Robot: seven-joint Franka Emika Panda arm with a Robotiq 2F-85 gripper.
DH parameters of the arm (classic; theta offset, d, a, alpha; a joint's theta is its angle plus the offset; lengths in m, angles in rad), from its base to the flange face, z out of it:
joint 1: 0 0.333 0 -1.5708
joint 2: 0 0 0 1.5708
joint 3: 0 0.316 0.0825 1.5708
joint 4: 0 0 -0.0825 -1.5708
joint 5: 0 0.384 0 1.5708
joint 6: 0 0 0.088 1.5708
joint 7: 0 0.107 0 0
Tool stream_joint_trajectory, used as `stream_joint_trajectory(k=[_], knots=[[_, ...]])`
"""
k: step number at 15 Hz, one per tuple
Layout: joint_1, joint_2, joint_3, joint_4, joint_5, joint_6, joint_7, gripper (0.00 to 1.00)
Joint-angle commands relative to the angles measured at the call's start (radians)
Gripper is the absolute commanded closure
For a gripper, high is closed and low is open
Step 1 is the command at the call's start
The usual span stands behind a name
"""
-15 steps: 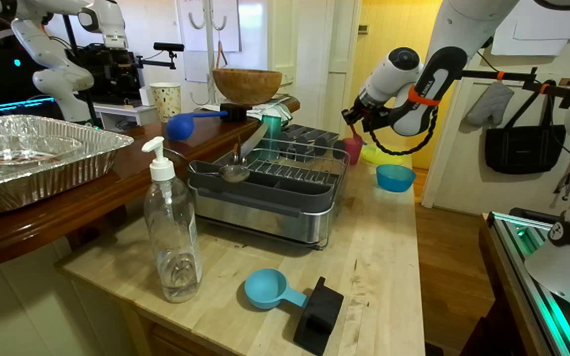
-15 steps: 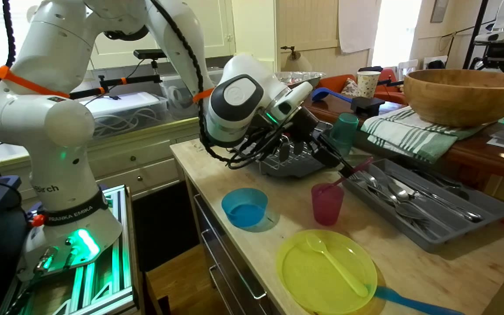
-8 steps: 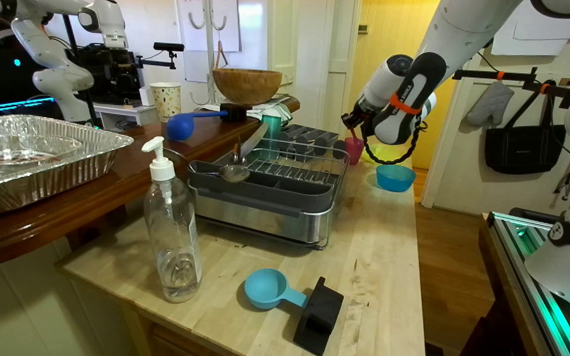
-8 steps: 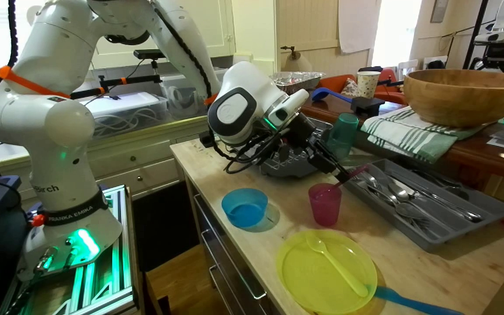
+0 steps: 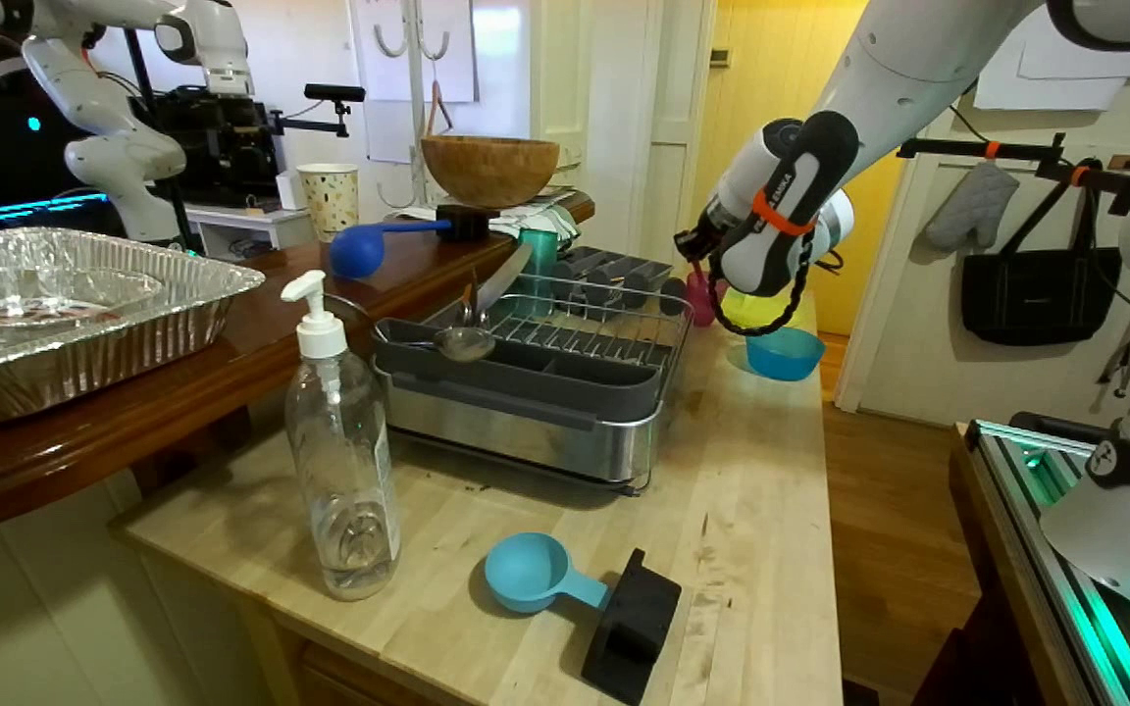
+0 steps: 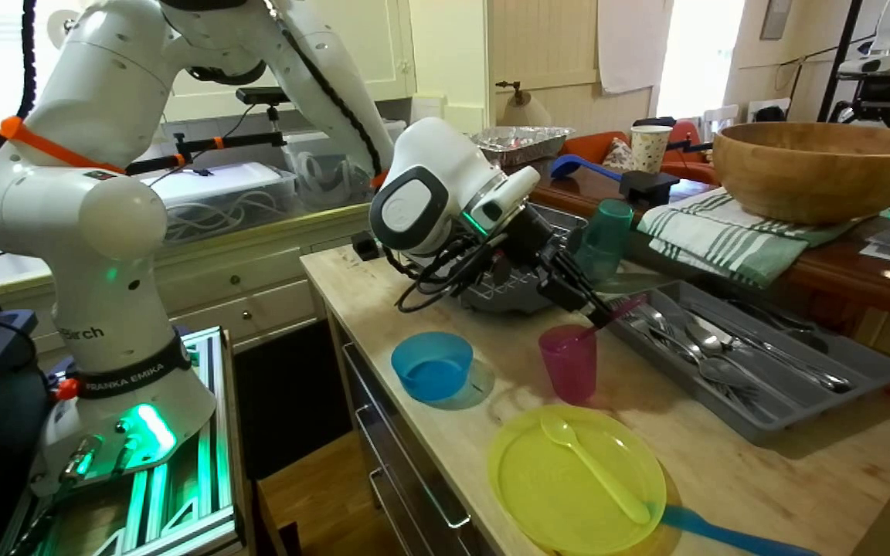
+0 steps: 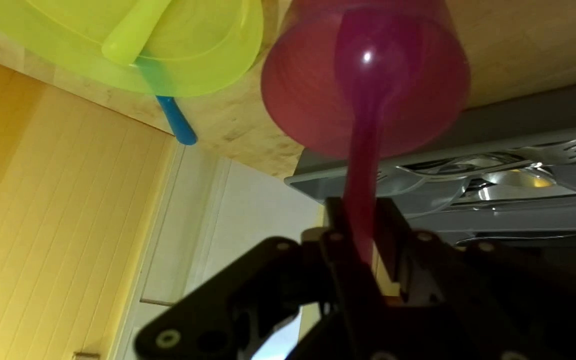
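My gripper (image 7: 360, 215) is shut on the handle of a pink spoon (image 7: 365, 135) in the wrist view. The spoon's bowl end is inside a translucent pink cup (image 7: 303, 95). In an exterior view the gripper (image 6: 603, 315) is above and beside the cup (image 6: 568, 367), and the tilted spoon handle (image 6: 632, 304) sticks out past the fingers. In an exterior view the arm partly hides the cup (image 5: 699, 302). A yellow plate (image 6: 518, 479) with a yellow spoon (image 6: 599, 475) lies near the cup. A blue bowl (image 6: 431, 367) stands on the cup's other side.
A grey cutlery tray (image 6: 769, 425) lies beside the cup. A blue handle (image 6: 731, 533) shows from under the plate. A dish rack (image 5: 526, 422), a soap bottle (image 5: 344, 480) and a light-blue scoop (image 5: 531, 574) stand on the counter. A green cup (image 6: 607, 239) is behind the gripper.
My gripper has moved slightly down, still holding the spoon, and the forearm has swung down. The pink cup has shifted slightly towards the blue bowl.
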Motion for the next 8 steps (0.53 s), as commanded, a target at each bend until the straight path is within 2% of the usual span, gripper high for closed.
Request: stream_joint_trajectory(k=[1,8], knots=[[-0.024,0.055,0.027,0.042,0.086,-0.003,-0.012,0.95],[-0.039,0.100,0.041,0.077,0.137,0.002,-0.015,0.95]])
